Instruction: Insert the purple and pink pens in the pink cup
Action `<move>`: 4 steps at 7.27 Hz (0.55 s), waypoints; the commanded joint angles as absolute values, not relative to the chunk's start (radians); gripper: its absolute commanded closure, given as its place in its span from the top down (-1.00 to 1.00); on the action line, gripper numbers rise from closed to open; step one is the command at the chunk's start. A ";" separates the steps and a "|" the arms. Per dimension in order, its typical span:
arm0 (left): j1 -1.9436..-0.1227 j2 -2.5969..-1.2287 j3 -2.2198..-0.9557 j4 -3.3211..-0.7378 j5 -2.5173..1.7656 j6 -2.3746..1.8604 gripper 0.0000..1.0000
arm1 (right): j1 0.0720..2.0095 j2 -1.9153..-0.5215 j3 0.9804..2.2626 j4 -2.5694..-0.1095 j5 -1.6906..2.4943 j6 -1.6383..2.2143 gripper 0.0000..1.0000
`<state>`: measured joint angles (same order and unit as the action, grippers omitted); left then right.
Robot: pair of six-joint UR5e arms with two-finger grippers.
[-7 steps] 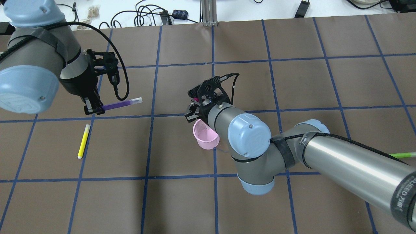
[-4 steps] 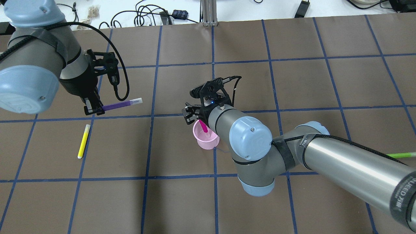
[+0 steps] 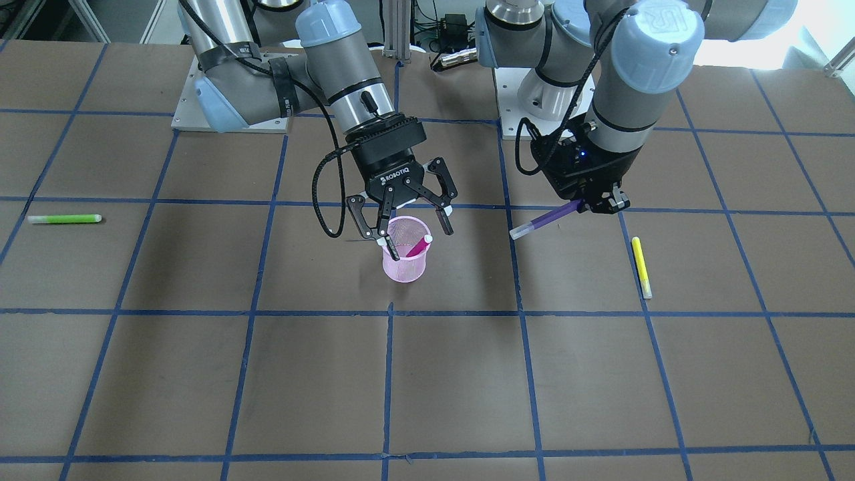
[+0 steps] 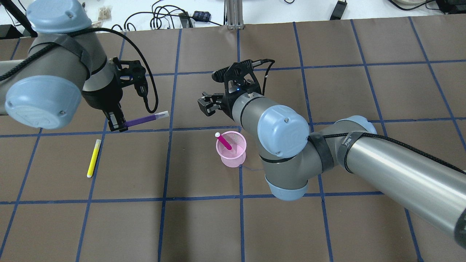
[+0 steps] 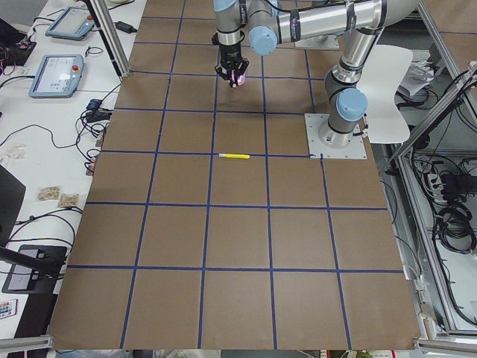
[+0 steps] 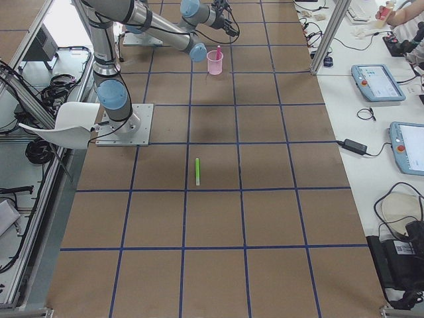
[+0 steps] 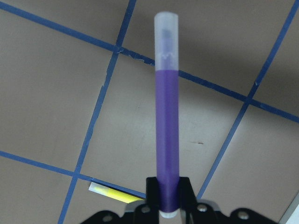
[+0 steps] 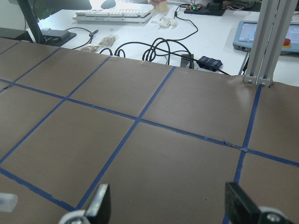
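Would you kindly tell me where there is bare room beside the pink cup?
Bare: the square between pink cup and yellow pen, and the rows toward the operators. Crowded: the cup, under the open right gripper, and around the purple pen in the left gripper.

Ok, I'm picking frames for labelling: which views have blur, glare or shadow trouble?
Left wrist view: the purple pen is fairly sharp, the yellow pen behind it blurred. Right wrist view: the right gripper shows soft fingertips, the desk beyond is bright. Front-facing view: washed-out glare at the top right, a soft shadow beside the pink cup.
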<state>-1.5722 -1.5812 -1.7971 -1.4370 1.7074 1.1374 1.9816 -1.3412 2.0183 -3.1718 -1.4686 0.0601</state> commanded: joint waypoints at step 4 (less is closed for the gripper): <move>-1.802 -1.640 -1.796 -1.454 1.763 0.818 -1.00 | 1.805 -1.467 1.908 -2.848 -1.364 0.014 0.98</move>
